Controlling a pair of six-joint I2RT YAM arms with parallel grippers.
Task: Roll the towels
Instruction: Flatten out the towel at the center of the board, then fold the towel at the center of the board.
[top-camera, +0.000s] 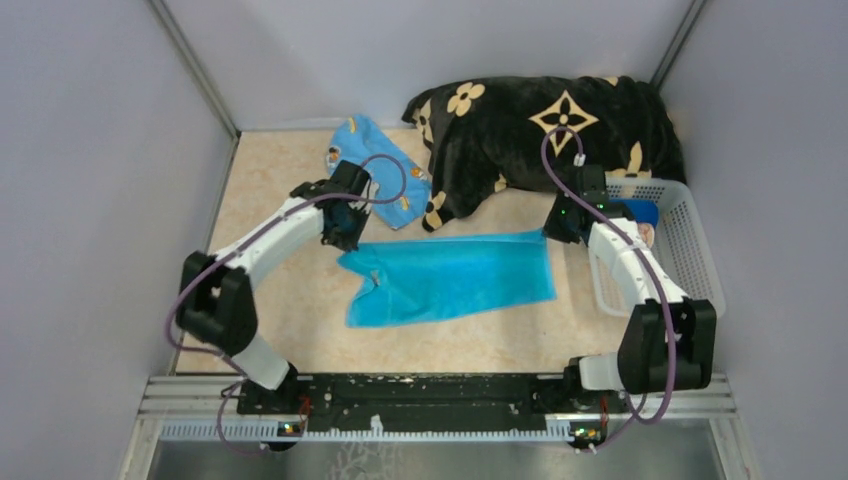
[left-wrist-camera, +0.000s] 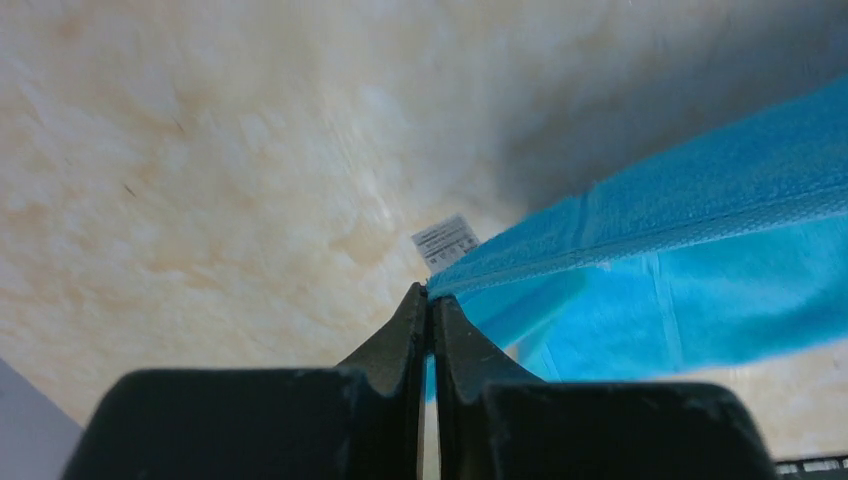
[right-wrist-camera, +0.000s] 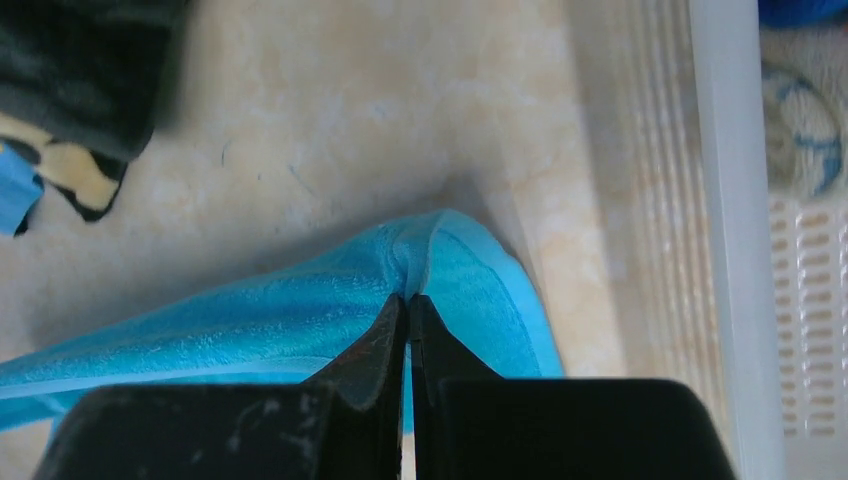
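Arms extended forward; left gripper (left-wrist-camera: 430, 295) and right gripper (right-wrist-camera: 407, 298) each pinch a turquoise towel (top-camera: 450, 280) corner, apparently slightly lifted.

Flat towel (top-camera: 450, 280) lies mid table (top-camera: 270, 190); left hand (top-camera: 342, 232) at its back-left corner, right hand (top-camera: 560, 226) at back-right. 2nd towel (top-camera: 365, 140) behind left hand, touching blanket (top-camera: 540, 120) along back. Basket (top-camera: 690, 235) at right edge.
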